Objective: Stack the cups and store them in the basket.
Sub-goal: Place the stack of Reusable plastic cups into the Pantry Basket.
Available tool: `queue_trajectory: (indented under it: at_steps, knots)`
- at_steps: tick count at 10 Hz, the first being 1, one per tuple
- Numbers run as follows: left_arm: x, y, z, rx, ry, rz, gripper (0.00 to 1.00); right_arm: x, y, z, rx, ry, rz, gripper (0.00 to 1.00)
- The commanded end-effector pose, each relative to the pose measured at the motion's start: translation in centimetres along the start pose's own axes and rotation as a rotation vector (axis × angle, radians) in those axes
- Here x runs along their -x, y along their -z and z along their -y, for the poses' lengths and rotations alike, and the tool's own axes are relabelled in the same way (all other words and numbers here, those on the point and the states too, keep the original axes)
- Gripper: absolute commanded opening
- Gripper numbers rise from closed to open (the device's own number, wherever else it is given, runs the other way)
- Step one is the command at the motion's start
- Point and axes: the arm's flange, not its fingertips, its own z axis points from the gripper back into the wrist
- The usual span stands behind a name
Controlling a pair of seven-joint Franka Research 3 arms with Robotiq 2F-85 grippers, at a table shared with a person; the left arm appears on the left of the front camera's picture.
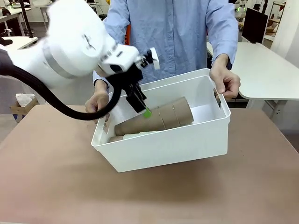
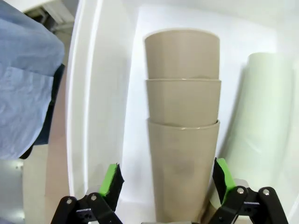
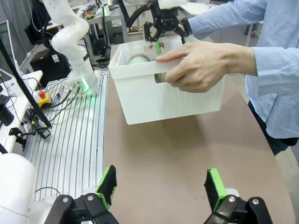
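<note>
A brown table (image 1: 51, 186) is being used as the work surface, with white desks and office gear seen behind the person, and a ribbed metal base plate (image 3: 70, 140) lying beside the table in the right wrist view. The basket (image 1: 187, 140) is being held tilted above the table by both of the person's hands (image 1: 225, 80), one at each end slot.

A stack of tan-brown cups (image 1: 156, 119) is lying on its side inside the basket, its long axis running along the basket's length, the rims facing the end at picture right in the front view. A pale mint green cup (image 2: 261, 130) is lying just beside the stack, parallel to it.

The left gripper (image 2: 166, 182) is being held over the basket with its fingers spread wide on either side of the stack, not pressing it. The right gripper (image 3: 159, 184) is being kept high over the bare table, fingers apart, nothing between them.
</note>
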Motion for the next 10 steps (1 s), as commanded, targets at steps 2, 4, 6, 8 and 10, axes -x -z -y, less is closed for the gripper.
queue_trajectory:
  at_steps: [2, 4, 6, 8, 10]
  knots:
    - [1.3, -6.3, 0.1, 0.054, 0.005, 0.079, 1.0, 0.1, 0.0, -0.1, 0.0, -0.024, 0.02, 1.0]
    - [3.1, -11.8, -0.2, 0.053, 0.005, 0.142, 1.0, 0.1, 0.0, -0.1, 0.0, -0.024, 0.02, 1.0]
    - [7.1, -18.1, -0.7, 0.064, 0.008, 0.2, 1.0, 0.1, 0.0, -0.1, 0.0, -0.024, 0.02, 1.0]
    - [11.4, -22.9, -0.4, 0.047, 0.002, 0.256, 1.0, 0.1, 0.0, -0.1, 0.0, -0.024, 0.02, 1.0]
    - [15.6, -26.0, 0.0, 0.035, 0.0, 0.274, 1.0, 0.1, 0.0, -0.1, 0.0, -0.024, 0.02, 1.0]
